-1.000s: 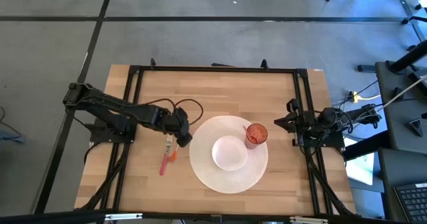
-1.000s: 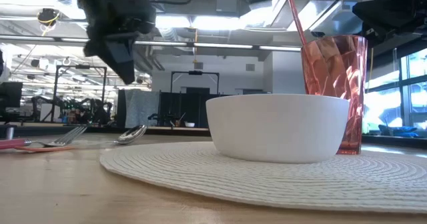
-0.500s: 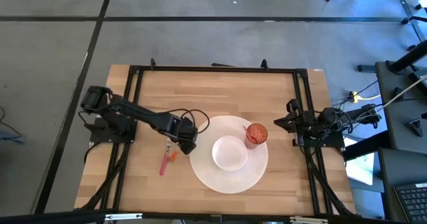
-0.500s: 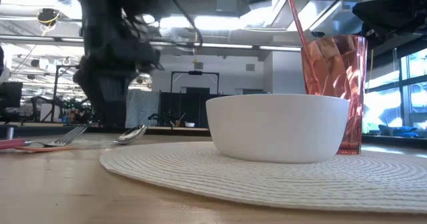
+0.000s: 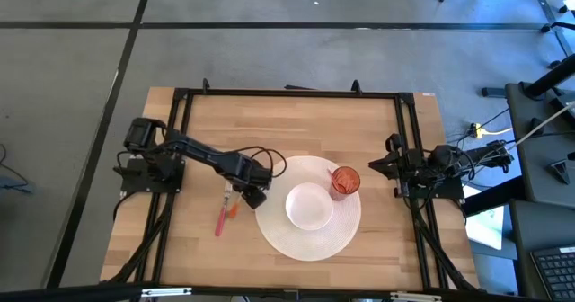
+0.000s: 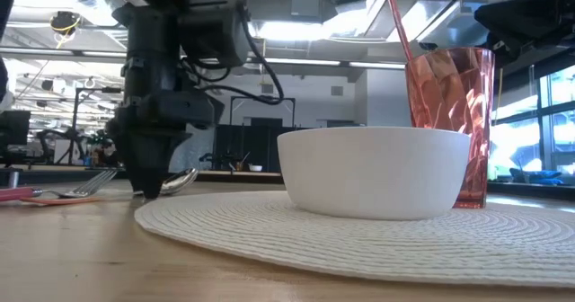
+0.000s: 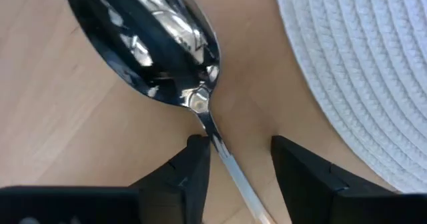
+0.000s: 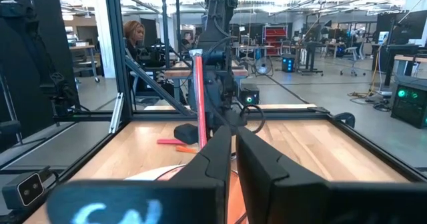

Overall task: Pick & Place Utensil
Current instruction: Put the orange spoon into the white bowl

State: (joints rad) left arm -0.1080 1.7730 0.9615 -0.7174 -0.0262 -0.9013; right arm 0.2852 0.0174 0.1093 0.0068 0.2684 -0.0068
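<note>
A shiny spoon (image 7: 150, 47) lies flat on the wooden table just left of the round white placemat (image 5: 269, 230), with a fork (image 6: 90, 183) beside it. Their pink and orange handles (image 5: 222, 217) show in the high view. My left gripper (image 7: 237, 147) is open and points down at the table (image 6: 148, 187). Its fingers stand on either side of the spoon's thin neck (image 7: 212, 129), which runs close by one finger. My right gripper (image 8: 233, 159) is shut and waits at the table's right edge (image 5: 402, 167).
A white bowl (image 5: 308, 207) sits in the middle of the placemat. A red tumbler (image 5: 345, 182) with a straw stands on the placemat's far right part. Black frame rails (image 5: 180, 158) run along the table's sides. Bare wood (image 5: 287, 127) lies toward the far edge.
My left gripper has reached toward the placemat and come down from well above the table until its fingertips are at the tabletop around the spoon's neck. The spoon and fork have stayed where they were.
</note>
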